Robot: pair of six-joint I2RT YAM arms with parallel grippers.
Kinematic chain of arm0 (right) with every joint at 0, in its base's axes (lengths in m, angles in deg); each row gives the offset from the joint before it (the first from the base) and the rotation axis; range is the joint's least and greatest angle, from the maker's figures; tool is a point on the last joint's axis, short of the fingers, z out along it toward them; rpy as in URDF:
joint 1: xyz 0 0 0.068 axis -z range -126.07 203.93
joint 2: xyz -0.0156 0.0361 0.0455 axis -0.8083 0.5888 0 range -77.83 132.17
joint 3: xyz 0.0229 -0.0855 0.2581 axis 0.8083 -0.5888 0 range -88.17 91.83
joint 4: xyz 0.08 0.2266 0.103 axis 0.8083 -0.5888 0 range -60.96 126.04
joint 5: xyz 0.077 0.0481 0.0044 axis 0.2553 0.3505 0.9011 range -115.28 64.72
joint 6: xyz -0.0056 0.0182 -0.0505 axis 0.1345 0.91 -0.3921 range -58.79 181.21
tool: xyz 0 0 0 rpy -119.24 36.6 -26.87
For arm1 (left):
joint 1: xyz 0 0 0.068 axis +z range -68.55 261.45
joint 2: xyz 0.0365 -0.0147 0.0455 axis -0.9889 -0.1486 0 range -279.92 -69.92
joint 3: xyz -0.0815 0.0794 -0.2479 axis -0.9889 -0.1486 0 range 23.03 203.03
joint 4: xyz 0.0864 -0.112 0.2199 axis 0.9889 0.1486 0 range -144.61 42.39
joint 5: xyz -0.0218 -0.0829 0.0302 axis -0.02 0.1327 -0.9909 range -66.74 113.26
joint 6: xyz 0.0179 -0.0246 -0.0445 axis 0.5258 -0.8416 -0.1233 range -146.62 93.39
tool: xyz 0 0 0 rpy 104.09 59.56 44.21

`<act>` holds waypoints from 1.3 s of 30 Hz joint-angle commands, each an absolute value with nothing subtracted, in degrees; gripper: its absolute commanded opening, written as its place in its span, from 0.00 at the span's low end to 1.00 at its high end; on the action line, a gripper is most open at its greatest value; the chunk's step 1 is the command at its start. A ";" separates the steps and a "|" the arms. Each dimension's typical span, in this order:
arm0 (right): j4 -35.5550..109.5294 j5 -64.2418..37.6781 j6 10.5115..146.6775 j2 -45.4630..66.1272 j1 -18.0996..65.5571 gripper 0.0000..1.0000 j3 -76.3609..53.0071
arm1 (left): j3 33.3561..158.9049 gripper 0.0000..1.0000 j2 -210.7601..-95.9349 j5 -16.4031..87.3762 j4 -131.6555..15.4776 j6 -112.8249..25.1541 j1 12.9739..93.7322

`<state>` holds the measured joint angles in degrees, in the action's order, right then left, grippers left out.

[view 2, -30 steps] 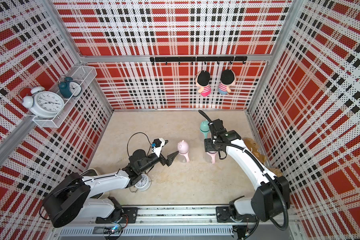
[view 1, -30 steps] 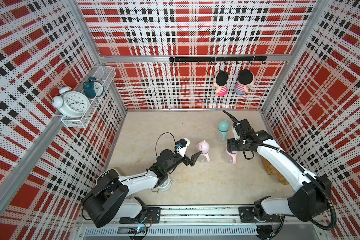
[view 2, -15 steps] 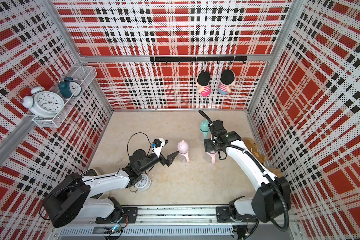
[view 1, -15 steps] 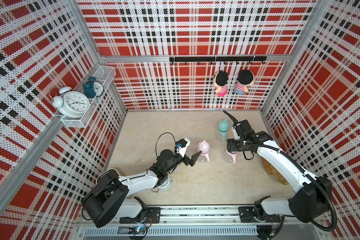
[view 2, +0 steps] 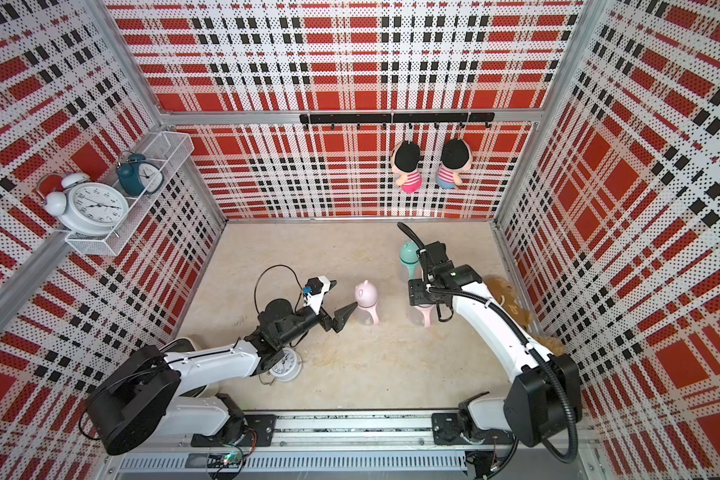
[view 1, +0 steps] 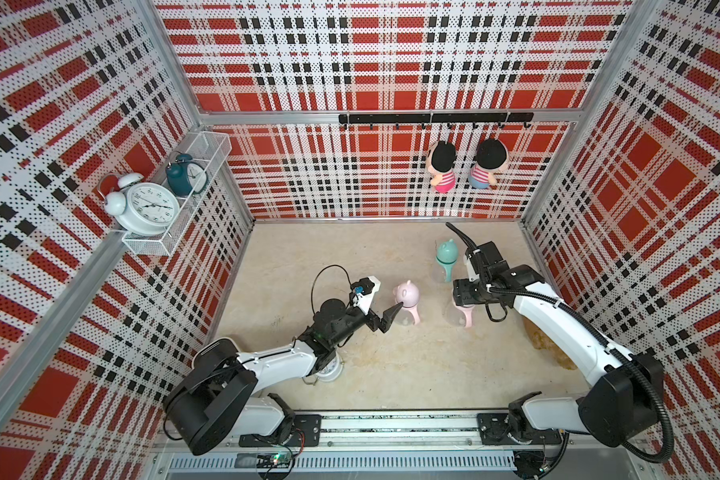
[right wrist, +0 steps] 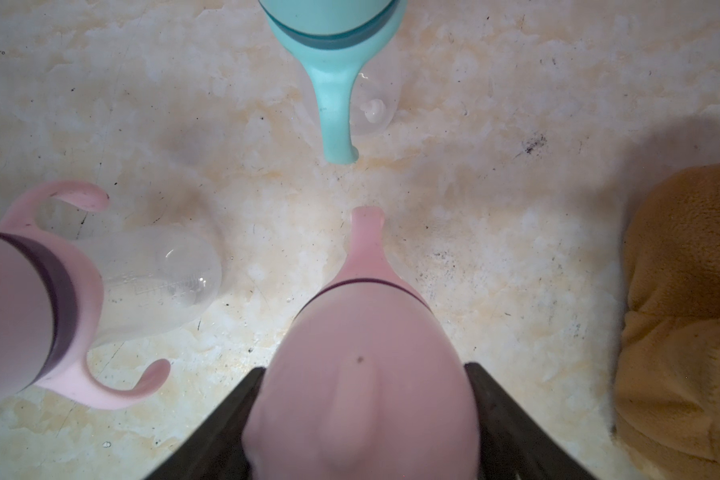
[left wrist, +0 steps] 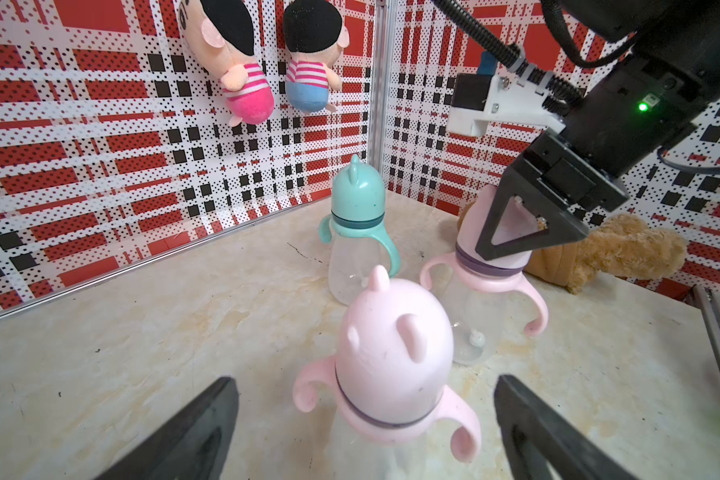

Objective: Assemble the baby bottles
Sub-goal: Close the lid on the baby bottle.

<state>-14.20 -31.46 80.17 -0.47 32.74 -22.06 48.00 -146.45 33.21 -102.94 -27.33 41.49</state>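
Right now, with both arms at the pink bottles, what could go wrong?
1. The right gripper clamps only the domed pink cap; a pull may pop it off or tip that bottle toward the teal bottle close by.
2. The open left gripper sits right at the near pink bottle; a careless advance could topple it.
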 commanded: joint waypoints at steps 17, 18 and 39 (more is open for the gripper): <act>-21.20 -32.44 80.38 4.60 33.19 0.75 -20.40 | 49.04 0.98 -146.82 33.01 -103.54 -26.19 41.11; -21.01 -32.23 80.32 4.78 33.19 0.75 -20.36 | 48.95 0.98 -146.74 32.94 -103.50 -26.14 41.11; -18.70 -32.75 79.84 4.70 33.19 0.77 -18.08 | 49.23 0.98 -146.76 33.01 -103.32 -26.23 41.20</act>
<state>-17.44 -31.78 80.26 4.03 32.74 -19.44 48.00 -146.45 33.24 -102.94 -26.54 41.49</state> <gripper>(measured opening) 0.764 0.983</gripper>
